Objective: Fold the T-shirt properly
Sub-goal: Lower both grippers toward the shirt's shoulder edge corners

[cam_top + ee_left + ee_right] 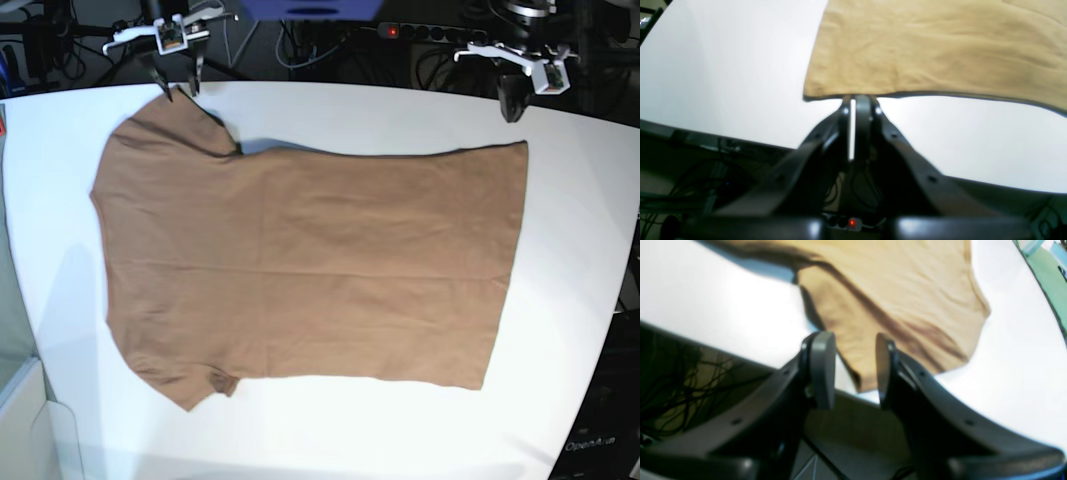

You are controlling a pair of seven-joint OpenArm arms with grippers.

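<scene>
Presently the T-shirt [310,270] is seen spread flat on the white table [560,180], unfolded. The left gripper [856,97] is nearly pressed together in the air near the hem edge, pinching no cloth. The right gripper [853,350] is part open above the sleeve tip. Grasping is judged in hand; both corners must be secured before lifting

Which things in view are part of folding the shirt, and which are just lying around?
Part of the job:
- T-shirt, spread flat
- left gripper, shut, in the air near the shirt's hem edge
- right gripper, part open above the sleeve tip
- white table, the folding surface

Just lying about:
- power strip behind the table
- loose cables below the table edge
</scene>
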